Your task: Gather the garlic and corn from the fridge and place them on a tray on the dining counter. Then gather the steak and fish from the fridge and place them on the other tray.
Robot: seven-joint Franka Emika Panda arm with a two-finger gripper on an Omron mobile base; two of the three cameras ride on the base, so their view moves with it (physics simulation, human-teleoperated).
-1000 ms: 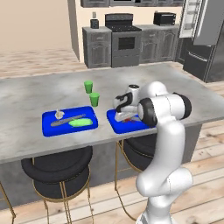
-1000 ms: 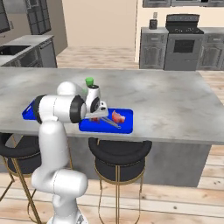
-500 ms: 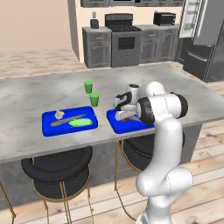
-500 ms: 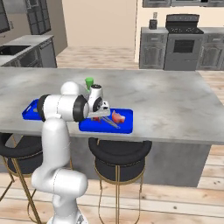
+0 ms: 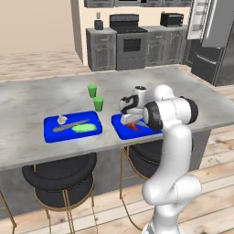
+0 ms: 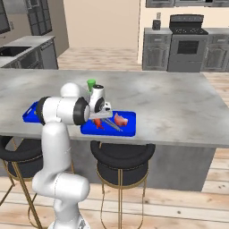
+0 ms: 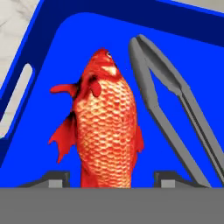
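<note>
My gripper hangs low over the right blue tray on the dining counter. It is open: its fingertips stand clear on either side of the fish. The orange-red scaly fish lies flat on the tray floor, beside grey tongs. From the right, the gripper is over the fish, with the red steak further along the same tray. The left tray holds the garlic, the light-green corn and a knife. The fridge stands at the far right.
Two upright green cups stand on the counter just behind the trays. Black round stools sit under the counter's near edge. A stove and dark cabinets line the far wall.
The jaws have spread apart and let go of the fish, which now rests on the tray. The arm has barely moved.
</note>
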